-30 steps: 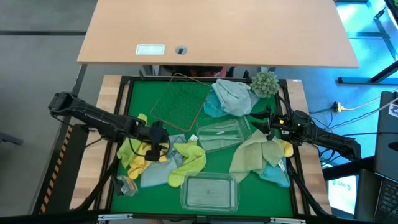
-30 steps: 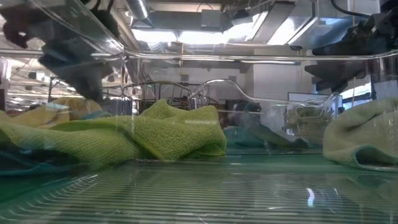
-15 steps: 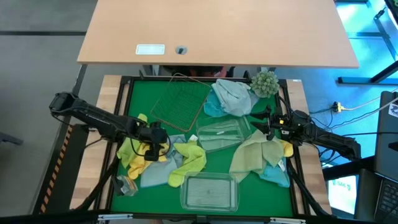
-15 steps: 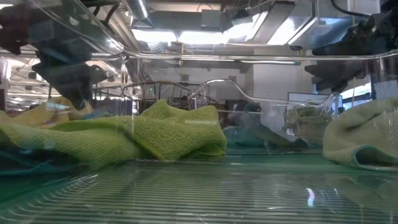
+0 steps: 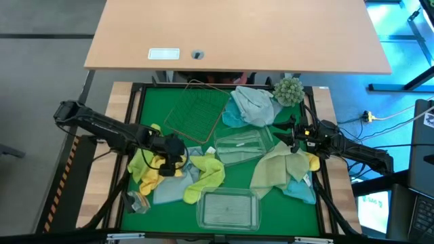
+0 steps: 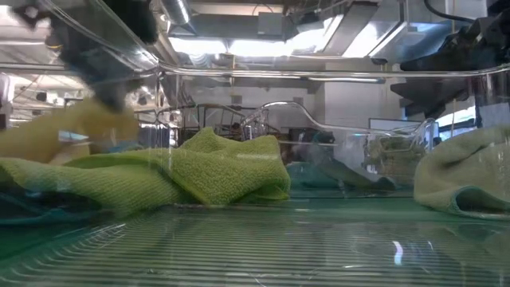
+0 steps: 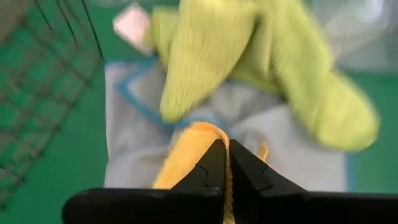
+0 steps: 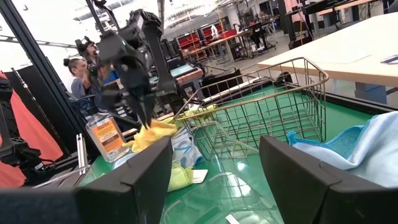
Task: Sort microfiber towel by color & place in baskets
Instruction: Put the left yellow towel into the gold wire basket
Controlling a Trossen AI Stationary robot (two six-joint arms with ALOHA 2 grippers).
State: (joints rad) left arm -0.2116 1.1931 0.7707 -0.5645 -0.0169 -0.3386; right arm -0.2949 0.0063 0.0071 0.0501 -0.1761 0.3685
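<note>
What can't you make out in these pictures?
- Left gripper, left wrist view: fingers shut on the yellow towel; how much cloth is caught is hidden.
- Low view: that towel is a blur.
- Bottle, right wrist view: label too small.

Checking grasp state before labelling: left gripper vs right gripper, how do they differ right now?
Left gripper is shut on a yellow towel; right gripper is open and holds nothing. The left gripper sits over the towel pile on the mat's left side; the right gripper waits by the right edge, beside the middle clear tub. The right wrist view shows the yellow towel dangling from the left gripper. Both are dark two-finger grippers.
</note>
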